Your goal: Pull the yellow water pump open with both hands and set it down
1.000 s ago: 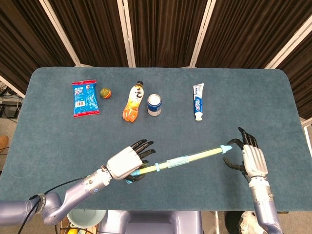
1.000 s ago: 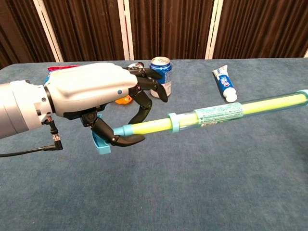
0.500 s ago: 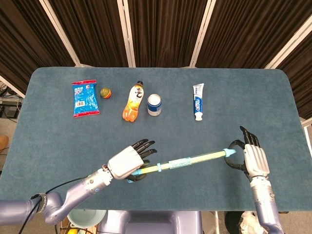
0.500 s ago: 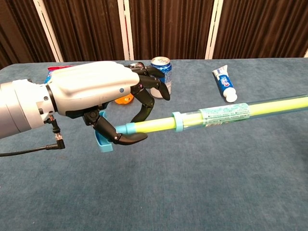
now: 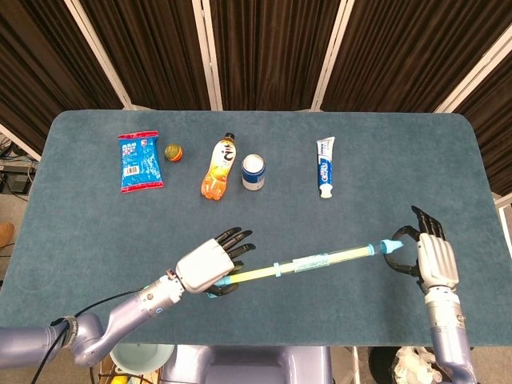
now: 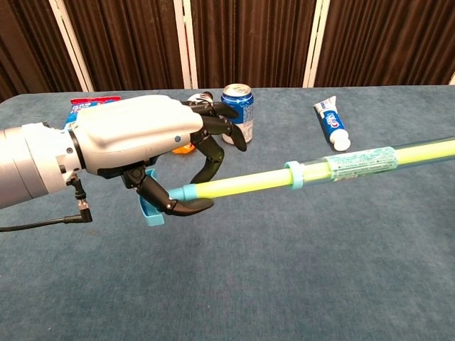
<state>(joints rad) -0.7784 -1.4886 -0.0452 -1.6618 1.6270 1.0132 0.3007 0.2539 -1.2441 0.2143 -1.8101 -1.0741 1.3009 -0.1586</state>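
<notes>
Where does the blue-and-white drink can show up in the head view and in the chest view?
Head view: the drink can stands upper centre on the table, just right of the orange bottle.
Chest view: the can is at top centre, partly behind the left hand.
Shared landmark: the toothpaste tube, to the can's right in both.

Print on toothpaste (image 5: 325, 166), can (image 6: 238, 112), pump label (image 6: 362, 160), all illegible
</notes>
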